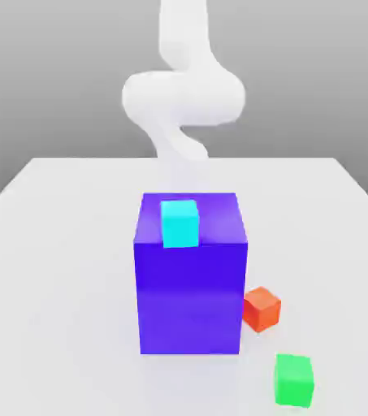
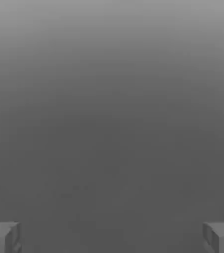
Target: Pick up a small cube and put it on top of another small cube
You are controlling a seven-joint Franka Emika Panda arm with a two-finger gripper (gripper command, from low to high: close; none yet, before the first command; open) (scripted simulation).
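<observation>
cyan cube (image 1: pixel 179 223) resting on top of a large blue block (image 1: pixel 192 284), orange cube (image 1: pixel 261 309) touching the block's lower corner on the exterior view's right, green cube (image 1: pixel 293 379) nearby on the white table (image 1: pixel 49 268), gripper (image 2: pixel 112 237) fingers spread wide, holding nothing

We see the white desk (image 1: pixel 57 244) from an elevated exterior view facing the arm; our hand view looks past spread grey fingers (image 2: pixel 2 237) at featureless grey.
</observation>
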